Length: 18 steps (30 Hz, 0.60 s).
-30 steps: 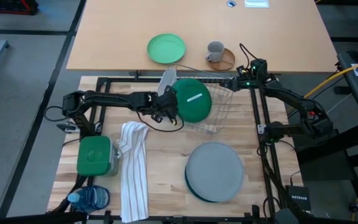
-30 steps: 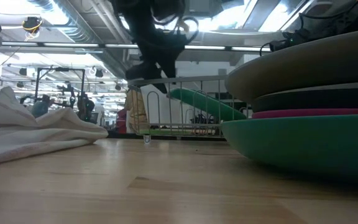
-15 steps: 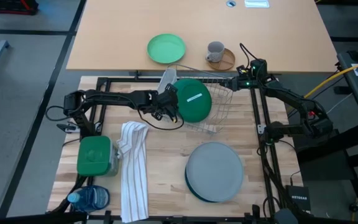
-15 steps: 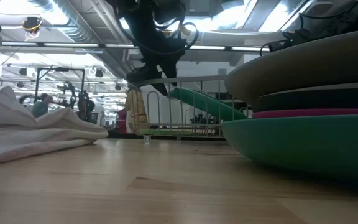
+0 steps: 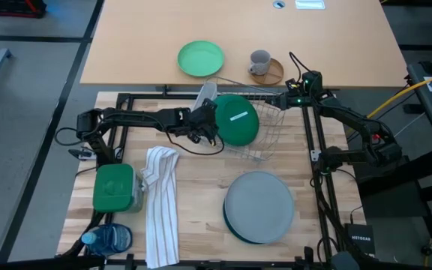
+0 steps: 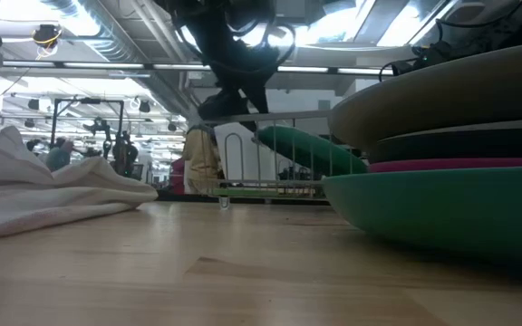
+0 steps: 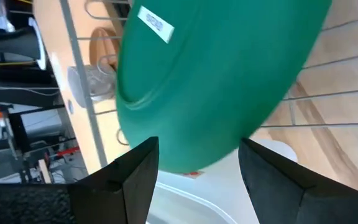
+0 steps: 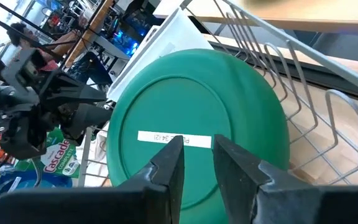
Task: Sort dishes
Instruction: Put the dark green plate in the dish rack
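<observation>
A dark green plate (image 5: 235,120) leans tilted in the wire dish rack (image 5: 270,128) at the table's 12 o'clock, its white label (image 8: 174,139) too small to read, while the grey-topped plate stack (image 5: 259,207) sits toward 5 o'clock. The left gripper (image 5: 206,126), arm stretched flat across from 9 o'clock, straddles the plate's edge with fingers (image 7: 132,174) half open. The right gripper (image 5: 280,100), at the rack's far corner, has fingers (image 8: 166,163) slightly parted, gripping nothing; "Cascade" shows on the green tub (image 8: 59,151).

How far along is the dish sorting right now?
One dark green plate leans in the wire rack, so that one looks nearly placed. The left gripper, open, sits at its edge; the right gripper is at the rack's far side. A stack of plates remains on the table.
</observation>
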Tool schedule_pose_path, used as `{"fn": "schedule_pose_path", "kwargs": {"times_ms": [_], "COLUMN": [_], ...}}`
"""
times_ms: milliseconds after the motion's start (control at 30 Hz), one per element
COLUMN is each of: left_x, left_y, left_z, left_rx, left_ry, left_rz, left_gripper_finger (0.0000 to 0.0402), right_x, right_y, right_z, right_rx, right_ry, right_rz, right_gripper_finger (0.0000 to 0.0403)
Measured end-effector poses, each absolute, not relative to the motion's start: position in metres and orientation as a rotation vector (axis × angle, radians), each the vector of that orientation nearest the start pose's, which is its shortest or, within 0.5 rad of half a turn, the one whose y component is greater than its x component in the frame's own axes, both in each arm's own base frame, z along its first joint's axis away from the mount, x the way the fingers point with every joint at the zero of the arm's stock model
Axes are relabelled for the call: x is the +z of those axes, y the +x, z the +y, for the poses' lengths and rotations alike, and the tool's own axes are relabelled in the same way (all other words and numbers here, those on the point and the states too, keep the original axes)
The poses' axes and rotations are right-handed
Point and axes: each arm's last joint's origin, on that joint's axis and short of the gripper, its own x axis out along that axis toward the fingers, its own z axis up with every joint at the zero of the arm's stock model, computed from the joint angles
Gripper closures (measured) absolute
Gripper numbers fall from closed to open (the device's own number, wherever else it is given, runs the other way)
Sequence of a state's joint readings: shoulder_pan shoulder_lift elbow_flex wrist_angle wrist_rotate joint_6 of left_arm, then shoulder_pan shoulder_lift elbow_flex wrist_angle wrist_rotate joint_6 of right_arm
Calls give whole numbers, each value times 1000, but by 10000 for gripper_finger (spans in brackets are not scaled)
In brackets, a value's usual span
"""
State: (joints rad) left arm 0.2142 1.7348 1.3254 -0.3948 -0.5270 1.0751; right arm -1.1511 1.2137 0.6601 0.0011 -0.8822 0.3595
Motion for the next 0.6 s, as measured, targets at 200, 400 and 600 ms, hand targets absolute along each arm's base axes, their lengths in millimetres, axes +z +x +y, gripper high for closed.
{"fn": "schedule_pose_path", "kwargs": {"times_ms": [200, 400, 600], "left_x": [259, 258, 258], "left_y": [368, 369, 371], "left_z": [96, 91, 79], "left_rx": [233, 227, 301], "left_ry": [1104, 1098, 962], "left_rz": [1071, 1065, 1019], "left_gripper_finger": [190, 190, 190], "right_x": [228, 228, 228], "right_y": [119, 119, 119], "right_z": [-211, -211, -211], "right_rx": [-316, -316, -313], "right_ry": [830, 826, 806], "right_rz": [247, 248, 251], "right_gripper_finger": [314, 314, 314]}}
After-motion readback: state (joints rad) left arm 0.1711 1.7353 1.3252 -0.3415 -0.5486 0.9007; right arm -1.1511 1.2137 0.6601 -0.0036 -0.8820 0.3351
